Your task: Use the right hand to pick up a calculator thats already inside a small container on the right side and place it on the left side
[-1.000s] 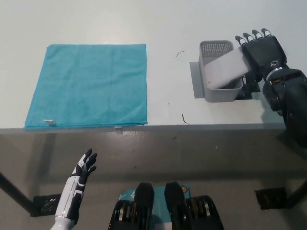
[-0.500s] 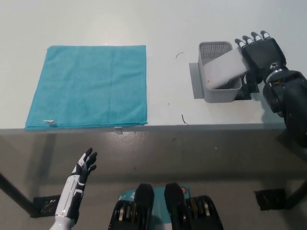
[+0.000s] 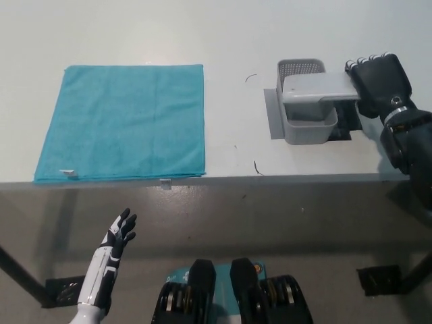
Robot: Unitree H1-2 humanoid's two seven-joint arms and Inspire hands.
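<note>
At the lower left, below the table's front edge, the white left hand rests with its fingers spread and nothing in it. On the table, a square teal cloth lies flat on the left side. Well apart from it on the right stands a small grey container with a mesh back wall, set on a grey mat. The grey calculator is level above the container's opening, its left end over the basket and its right end gripped by the black right hand, whose fingers are closed around it. The black forearm runs off toward the lower right.
</note>
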